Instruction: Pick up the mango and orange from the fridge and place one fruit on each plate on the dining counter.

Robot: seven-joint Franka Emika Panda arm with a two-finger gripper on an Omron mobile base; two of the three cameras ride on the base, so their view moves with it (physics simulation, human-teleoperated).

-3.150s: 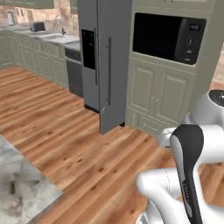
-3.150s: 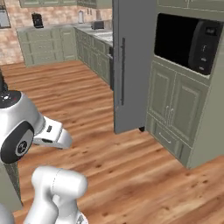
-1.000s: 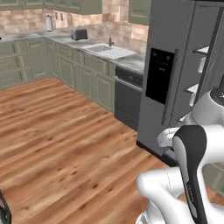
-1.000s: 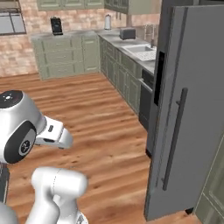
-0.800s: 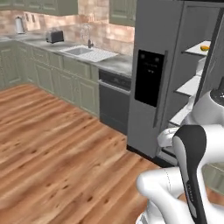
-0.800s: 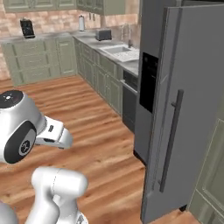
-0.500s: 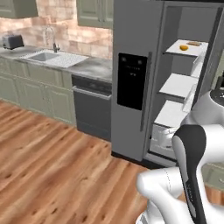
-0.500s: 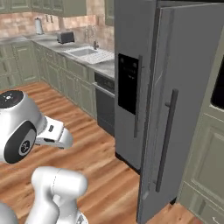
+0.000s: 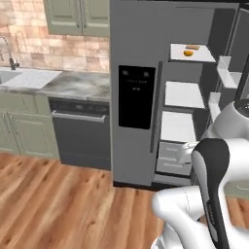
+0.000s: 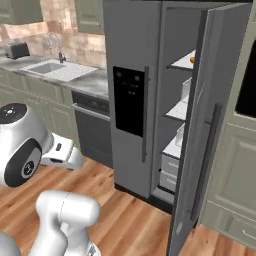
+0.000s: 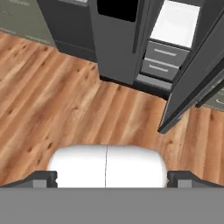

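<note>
- The tall matte grey double-door fridge (image 9: 138, 97) is seen ahead of the arm, its right door (image 10: 200, 135) swung open and its left door, with the black dispenser panel (image 9: 136, 97), closed.
- The white inner shelves (image 9: 184, 94) are exposed in the open compartment, with grey drawers (image 11: 162, 60) below them.
- A small round fruit of uniform bright orange (image 9: 188, 53) is seen on the top shelf, well above and beyond the arm; a sliver of it shows past the door edge in the right base view (image 10: 192, 60).
- Just behind it, a flatter orange-brown item (image 9: 192, 47) lies on the same shelf; its identity cannot be told.
- The gripper (image 11: 107, 177) is directed down at the wooden plank floor (image 11: 57, 109), well short of the fridge.
- The fingers are spread; only two dark tips (image 11: 43, 178) are seen, far apart at the frame's bottom.
- A dark dishwasher (image 9: 80, 133) stands to the left of the fridge, under a grey marble wall counter (image 9: 63, 85).
</note>
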